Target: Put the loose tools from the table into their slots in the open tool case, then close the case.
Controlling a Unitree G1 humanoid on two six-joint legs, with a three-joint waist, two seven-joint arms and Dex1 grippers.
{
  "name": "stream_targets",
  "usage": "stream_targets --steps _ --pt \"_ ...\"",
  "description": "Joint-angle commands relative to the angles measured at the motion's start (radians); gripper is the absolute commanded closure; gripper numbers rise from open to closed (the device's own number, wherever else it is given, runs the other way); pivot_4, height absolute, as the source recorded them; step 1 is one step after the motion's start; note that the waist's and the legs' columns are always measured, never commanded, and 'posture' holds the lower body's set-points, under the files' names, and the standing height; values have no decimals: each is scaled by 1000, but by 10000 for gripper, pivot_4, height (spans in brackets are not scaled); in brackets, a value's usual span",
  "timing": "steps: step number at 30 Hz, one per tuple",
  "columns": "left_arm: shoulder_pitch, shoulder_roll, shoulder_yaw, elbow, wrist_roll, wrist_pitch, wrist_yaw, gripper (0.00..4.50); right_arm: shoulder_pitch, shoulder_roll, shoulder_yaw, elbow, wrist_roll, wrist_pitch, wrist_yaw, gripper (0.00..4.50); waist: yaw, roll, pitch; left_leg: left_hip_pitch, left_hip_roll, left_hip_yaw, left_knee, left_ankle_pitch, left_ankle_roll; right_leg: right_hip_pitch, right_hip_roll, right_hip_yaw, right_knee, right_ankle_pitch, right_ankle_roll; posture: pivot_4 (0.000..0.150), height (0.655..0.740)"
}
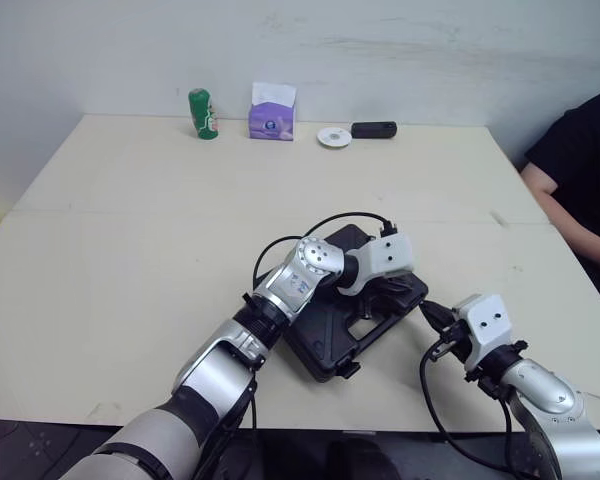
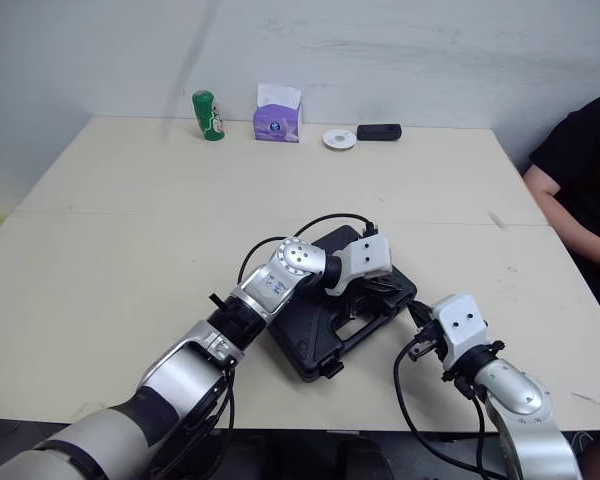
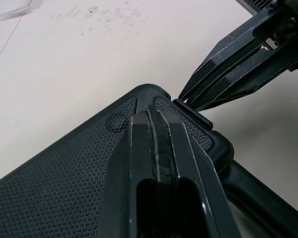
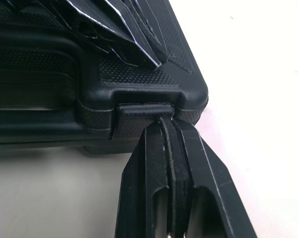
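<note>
The black tool case point(image 1: 320, 340) lies closed on the table, near the front edge. My left gripper point(image 1: 388, 296) is shut, and its fingertips point(image 3: 156, 121) rest on the textured lid point(image 3: 64, 173) close to a corner. My right gripper point(image 1: 432, 313) is also shut. Its tips point(image 4: 164, 123) touch the case's side latch point(image 4: 143, 111) at that same corner. In the right wrist view the left gripper point(image 4: 124, 34) lies on the lid just above the latch. I see no loose tools on the table.
Along the far edge stand a green can point(image 1: 203, 113), a purple tissue box point(image 1: 272, 115), a small white disc point(image 1: 334, 137) and a black oblong object point(image 1: 374, 129). A person in black point(image 1: 580, 170) sits at the right side of the table point(image 1: 130, 250).
</note>
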Motion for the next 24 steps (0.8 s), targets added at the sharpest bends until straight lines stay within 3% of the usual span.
stream_targets --steps 1,9,11,24 --pt "125 35 -150 150 128 101 -22 45000 -41 -6 18 -29 30 -5 27 44361 -1 0 0 0 0 0 0 -1 -1 0 0 0 0 0 0 1500 7400" --pt "137 42 -147 152 129 118 -22 45000 -73 4 56 -76 44 89 34 44361 -18 -2 -2 1 0 -1 -2 -1 -2 1 0 0 -5 -1 -3 1500 7400" --pt "137 48 -146 149 129 118 -27 45000 -92 3 61 -79 42 104 31 44361 -24 -2 -2 1 0 -1 -4 -1 -2 3 0 0 -7 -7 -13 1500 7400" --pt "124 59 -133 165 126 110 -20 45000 -91 -4 42 -125 59 157 31 44361 -33 -2 0 3 0 -1 -11 -1 -3 10 0 0 -14 -7 -13 1500 7400"
